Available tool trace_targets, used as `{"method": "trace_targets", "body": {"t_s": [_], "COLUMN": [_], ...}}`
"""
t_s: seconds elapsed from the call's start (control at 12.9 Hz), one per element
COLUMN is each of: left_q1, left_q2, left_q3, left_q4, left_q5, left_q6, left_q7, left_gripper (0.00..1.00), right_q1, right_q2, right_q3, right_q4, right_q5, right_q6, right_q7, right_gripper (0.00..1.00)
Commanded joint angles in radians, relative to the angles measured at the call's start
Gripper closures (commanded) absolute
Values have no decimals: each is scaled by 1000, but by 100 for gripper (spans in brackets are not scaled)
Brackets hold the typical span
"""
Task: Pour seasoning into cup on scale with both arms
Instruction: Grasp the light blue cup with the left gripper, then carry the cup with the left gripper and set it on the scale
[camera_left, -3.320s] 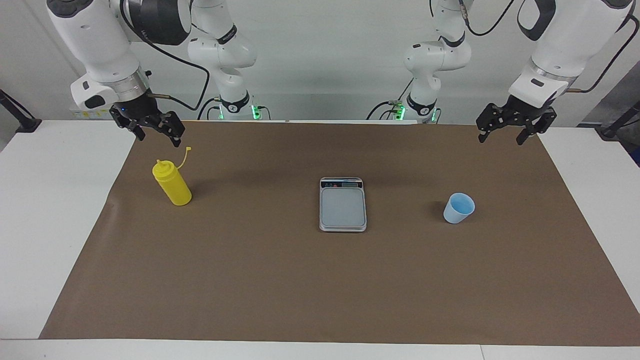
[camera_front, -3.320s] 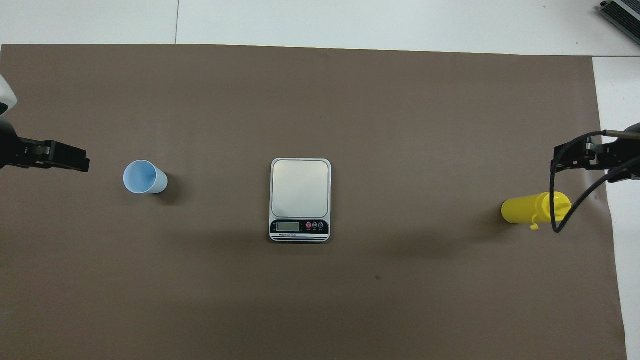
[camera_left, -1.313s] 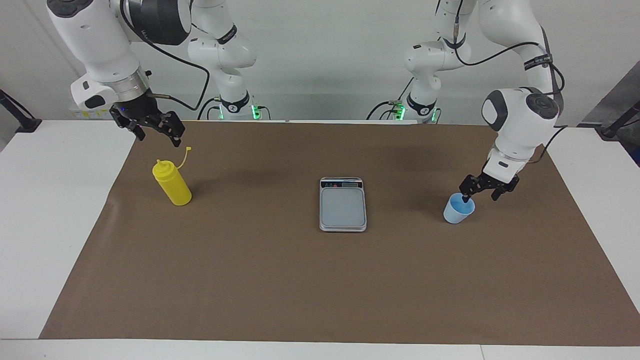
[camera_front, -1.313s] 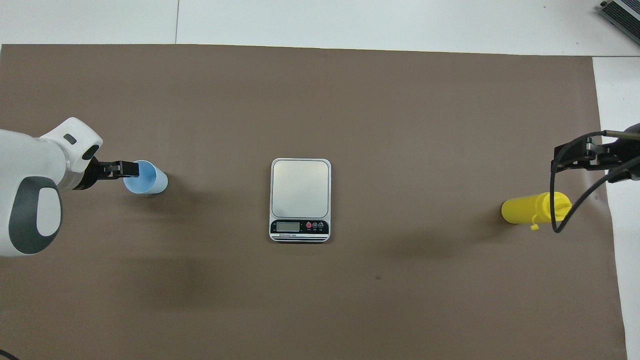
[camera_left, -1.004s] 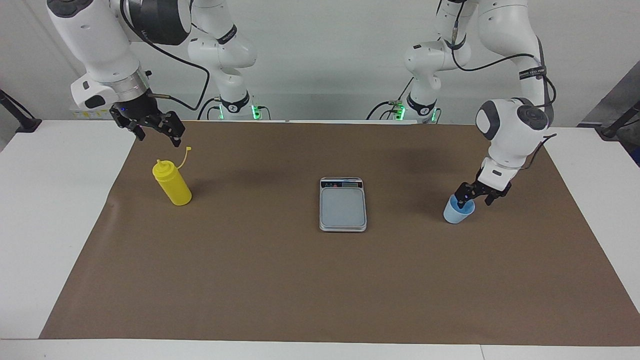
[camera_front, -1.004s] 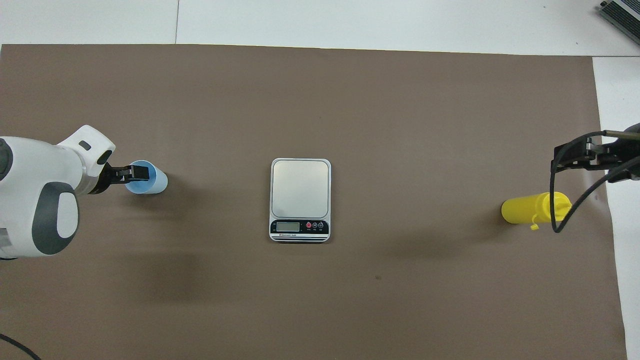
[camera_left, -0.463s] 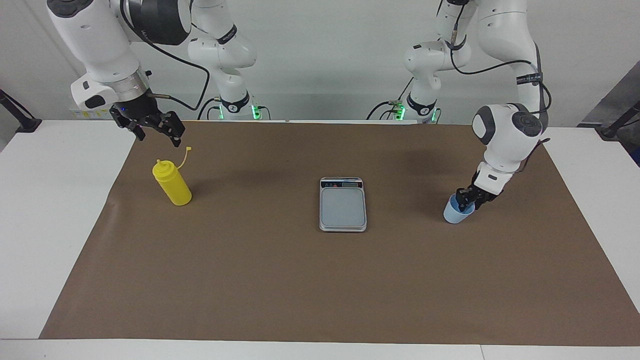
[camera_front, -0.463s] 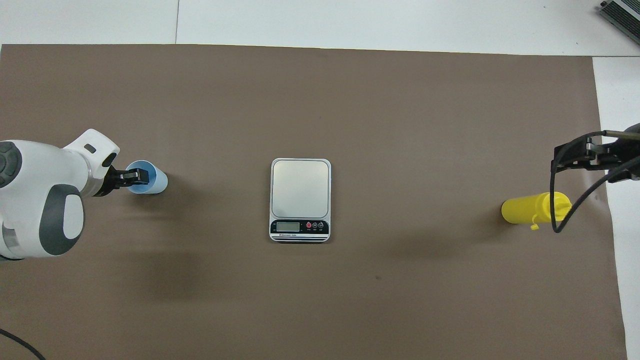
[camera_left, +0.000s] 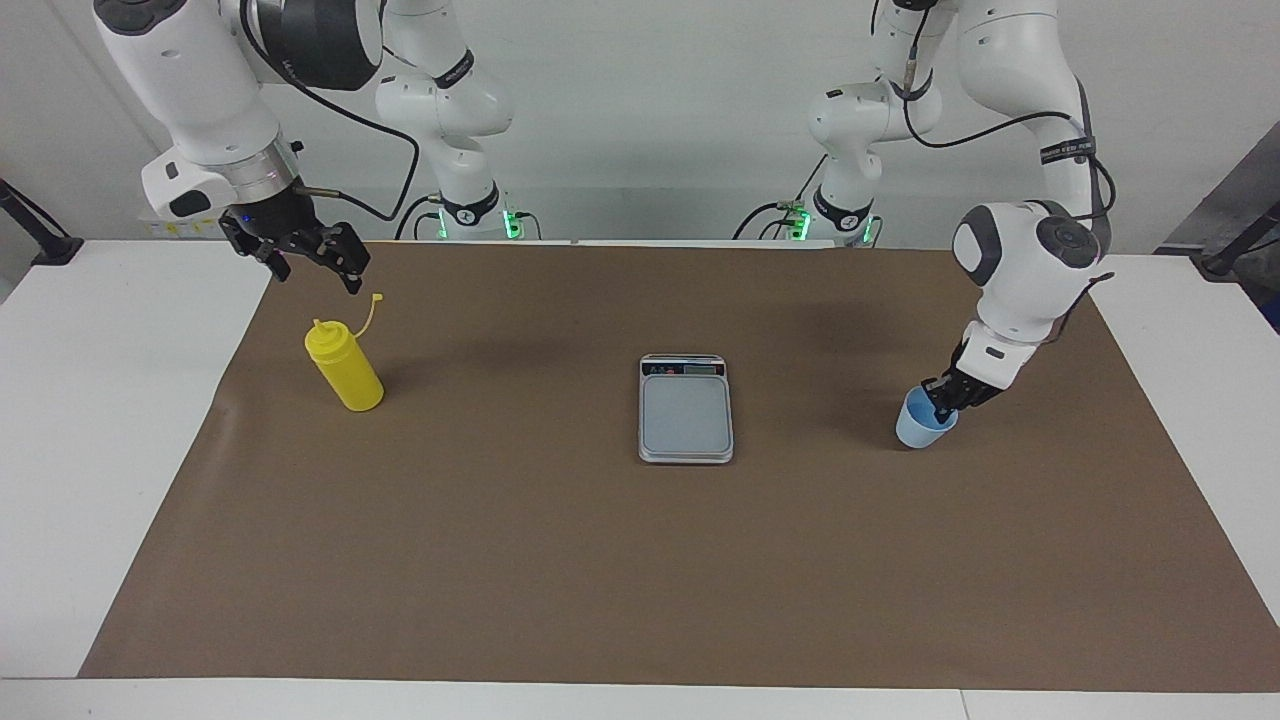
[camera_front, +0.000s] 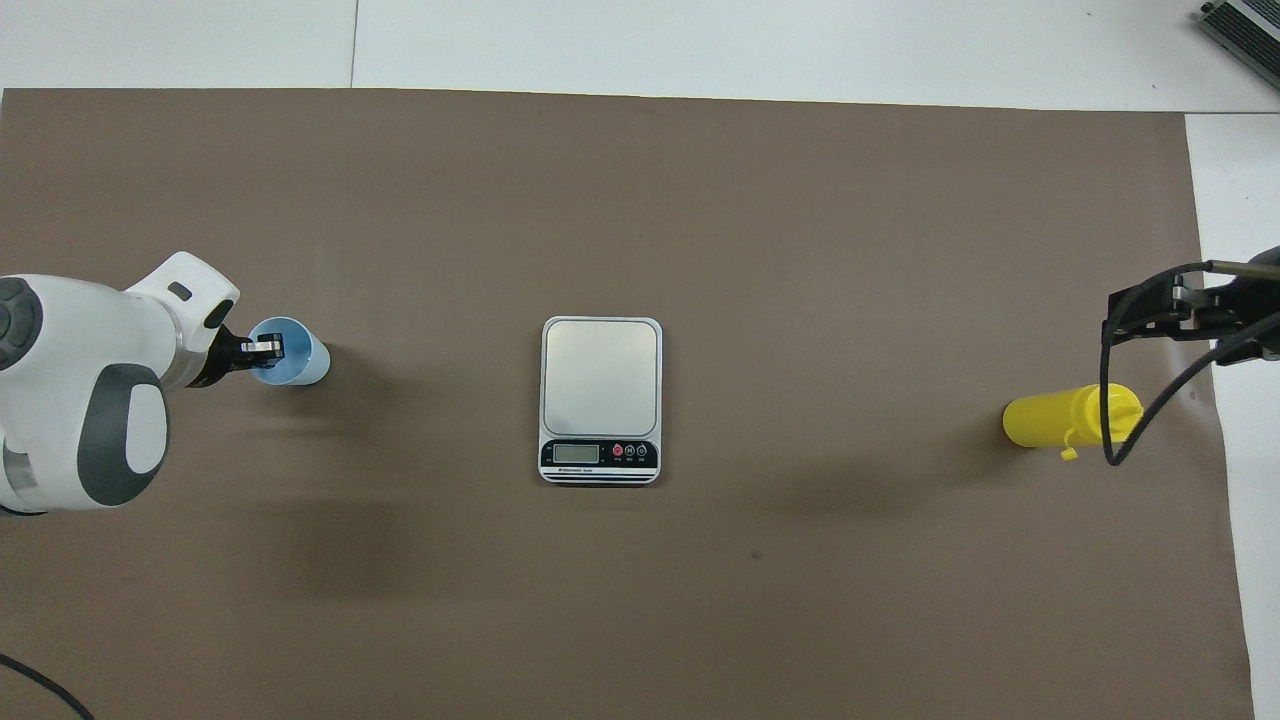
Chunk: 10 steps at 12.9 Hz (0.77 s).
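Left gripper (camera_front: 262, 349) pinches the cup (camera_front: 296, 362) rim.

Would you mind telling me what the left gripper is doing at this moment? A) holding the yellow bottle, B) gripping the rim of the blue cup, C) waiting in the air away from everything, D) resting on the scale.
B: the left gripper is shut on the blue cup's rim, one finger inside it.

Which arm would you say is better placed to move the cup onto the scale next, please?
The left. The left gripper is already closed on the rim of the cup, while the right gripper waits above the seasoning, away from the scale.
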<state>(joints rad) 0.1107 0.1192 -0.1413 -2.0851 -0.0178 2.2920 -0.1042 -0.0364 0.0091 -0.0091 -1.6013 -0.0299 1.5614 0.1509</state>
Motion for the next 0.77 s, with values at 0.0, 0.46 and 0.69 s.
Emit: {"method": "trace_targets", "body": {"t_s": [0.0,0.46,0.69], "left_q1": [-52,-301,-420], "left_q2": [20,48,74], "left_q3": [5,5,5], "left_q4": [149,281,316], "left_q5": [4,2,1], "left_q6": [-164,-261,-250], "left_q7": [-29,-345,-466], "left_gripper": [100,100,100], "right_q1": [-16,-16,-16], "right_q2": [-21,-21,-21], "right_q3": [9,9,9], "right_q4": [-23,-23,-23], "right_q5": [15,15,15], "right_q6": [-1,-1,-1], "right_q7": [-10,-10,-10], "right_gripper": [0,0,0]}}
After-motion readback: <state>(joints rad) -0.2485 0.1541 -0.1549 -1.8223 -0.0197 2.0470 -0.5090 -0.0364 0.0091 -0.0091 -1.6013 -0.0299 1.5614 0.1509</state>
